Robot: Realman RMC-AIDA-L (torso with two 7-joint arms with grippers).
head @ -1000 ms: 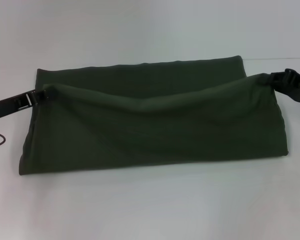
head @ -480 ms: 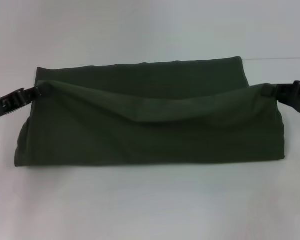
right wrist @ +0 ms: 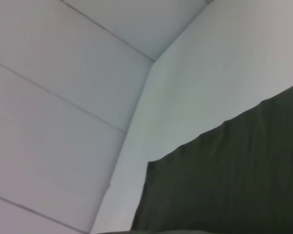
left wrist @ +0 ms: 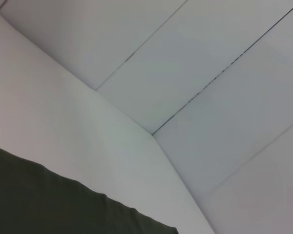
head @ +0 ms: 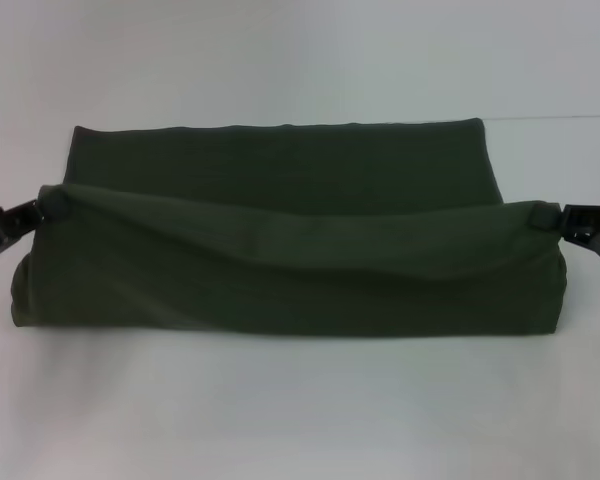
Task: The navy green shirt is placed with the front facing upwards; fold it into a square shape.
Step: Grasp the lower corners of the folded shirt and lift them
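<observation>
Shirt (head: 280, 250) lies on the table (head: 300, 410), long axis left-right. Left gripper (head: 42, 207) pinches its left end, right gripper (head: 552, 217) its right end, both closed on the raised fold edge. Flat far layer lies beyond; near fold faces robot.

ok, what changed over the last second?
Both grippers, left and right, stayed clamped on the ends of the shirt's lifted edge and carried it toward the robot while spreading apart. The sagging fold pulled straighter, and more of the bottom layer shows beyond it. The shirt's far edge and the table stayed as they were.
</observation>
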